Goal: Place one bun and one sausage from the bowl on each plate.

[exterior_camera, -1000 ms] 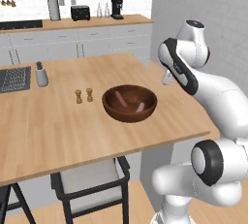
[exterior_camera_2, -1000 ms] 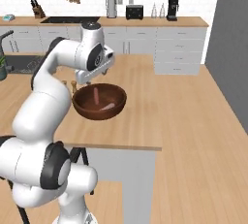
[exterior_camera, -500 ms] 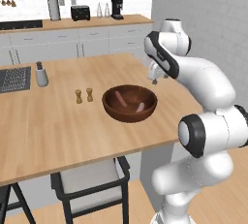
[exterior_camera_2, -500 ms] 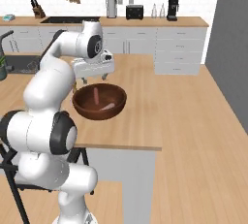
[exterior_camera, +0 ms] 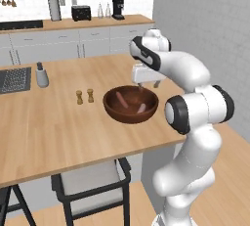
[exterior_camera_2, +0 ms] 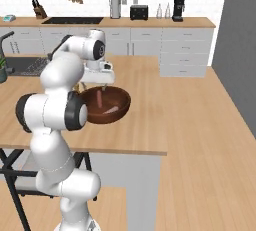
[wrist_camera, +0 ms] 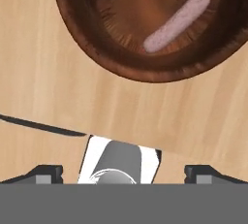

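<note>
The dark reddish-brown wooden bowl [exterior_camera: 129, 116] [exterior_camera_2: 108, 117] sits on the wooden island near its front right corner. Two pinkish sausages lie inside it, one [exterior_camera: 122, 99] [exterior_camera_2: 100, 98] towards the left and one [exterior_camera: 141, 107] [exterior_camera_2: 112, 109] [wrist_camera: 177, 22] towards the right. My gripper [exterior_camera: 149, 86] [exterior_camera_2: 96, 83] [wrist_camera: 123, 172] hangs open and empty high above the counter at the bowl's near rim, pointing down. Its fingertips [wrist_camera: 46, 172] stand wide apart. The plates and any bun are out of view.
Two small shakers [exterior_camera: 84, 96] stand left of the bowl, and a grey canister [exterior_camera: 42, 76] beside a dark sink [exterior_camera: 14, 79] farther left. A chair [exterior_camera: 93, 178] is tucked under the island's front edge. The back counter [exterior_camera: 73, 24] carries a toaster and a coffee machine.
The arm has swung left from beside the island's right edge to above the bowl's near rim. The gripper stayed open and the bowl has not moved.
</note>
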{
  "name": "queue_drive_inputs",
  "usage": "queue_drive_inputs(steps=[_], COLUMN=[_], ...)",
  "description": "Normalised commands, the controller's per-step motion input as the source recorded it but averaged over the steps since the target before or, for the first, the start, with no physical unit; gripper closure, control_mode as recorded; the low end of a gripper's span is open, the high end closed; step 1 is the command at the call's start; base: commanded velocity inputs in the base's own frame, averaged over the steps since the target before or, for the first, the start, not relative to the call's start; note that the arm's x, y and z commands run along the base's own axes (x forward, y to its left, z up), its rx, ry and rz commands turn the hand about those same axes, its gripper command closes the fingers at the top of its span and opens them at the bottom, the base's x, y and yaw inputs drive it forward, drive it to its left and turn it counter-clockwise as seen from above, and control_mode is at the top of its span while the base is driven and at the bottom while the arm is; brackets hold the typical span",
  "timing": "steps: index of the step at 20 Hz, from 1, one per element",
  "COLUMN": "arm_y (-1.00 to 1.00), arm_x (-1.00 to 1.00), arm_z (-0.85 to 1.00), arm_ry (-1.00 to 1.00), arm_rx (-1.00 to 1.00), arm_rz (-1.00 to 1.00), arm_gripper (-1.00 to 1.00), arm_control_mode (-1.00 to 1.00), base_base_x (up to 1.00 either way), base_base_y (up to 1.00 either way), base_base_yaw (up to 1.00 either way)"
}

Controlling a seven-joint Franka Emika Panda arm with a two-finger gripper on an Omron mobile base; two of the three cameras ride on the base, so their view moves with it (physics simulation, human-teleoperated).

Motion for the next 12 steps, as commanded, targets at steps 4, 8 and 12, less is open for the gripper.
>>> queue_drive_inputs(steps=[4, 8, 12], arm_y=[0.0, 0.0, -0.03], arm_x=[0.0, 0.0, 0.03], arm_z=[-0.82, -0.56, -0.38], arm_ry=[-0.04, -0.15, -0.27], arm_rx=[-0.05, -0.1, -0.06], arm_rz=[-0.24, -0.24, -0.24], arm_gripper=[-1.0, -1.0, -1.0], arm_control_mode=[-1.0, -1.0, -1.0], base_base_x=[0.0, 0.0, 0.0], base_base_y=[0.0, 0.0, 0.0], base_base_yaw=[0.0, 0.0, 0.0])
